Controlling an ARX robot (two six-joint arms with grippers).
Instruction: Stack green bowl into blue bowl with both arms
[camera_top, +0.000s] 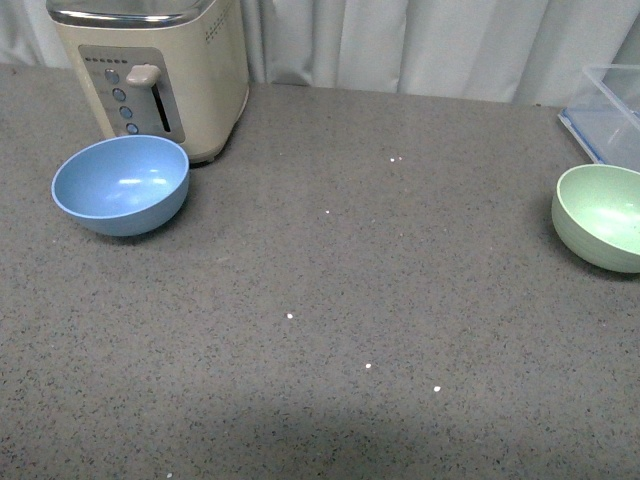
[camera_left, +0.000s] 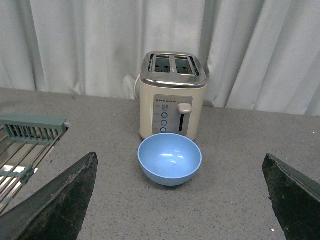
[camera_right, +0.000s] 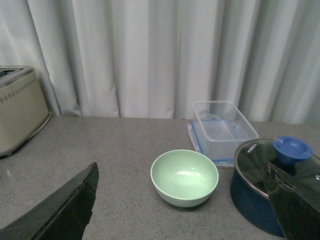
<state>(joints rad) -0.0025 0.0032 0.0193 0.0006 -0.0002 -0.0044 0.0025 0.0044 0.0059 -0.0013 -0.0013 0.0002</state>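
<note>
Your left fingers (camera_left: 60, 200) and right fingers (camera_right: 60, 215) are spread wide, holding nothing — this looks like the approach step. The blue bowl (camera_top: 121, 184) sits just before the toaster (camera_top: 150, 70); the green bowl (camera_top: 603, 217) lies well away from it — grip its rim next.

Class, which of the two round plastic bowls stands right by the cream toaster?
The light sky-blue bowl, just in front of the toaster at the left. The pale mint-green bowl stands far right, beside a clear plastic box.
</note>
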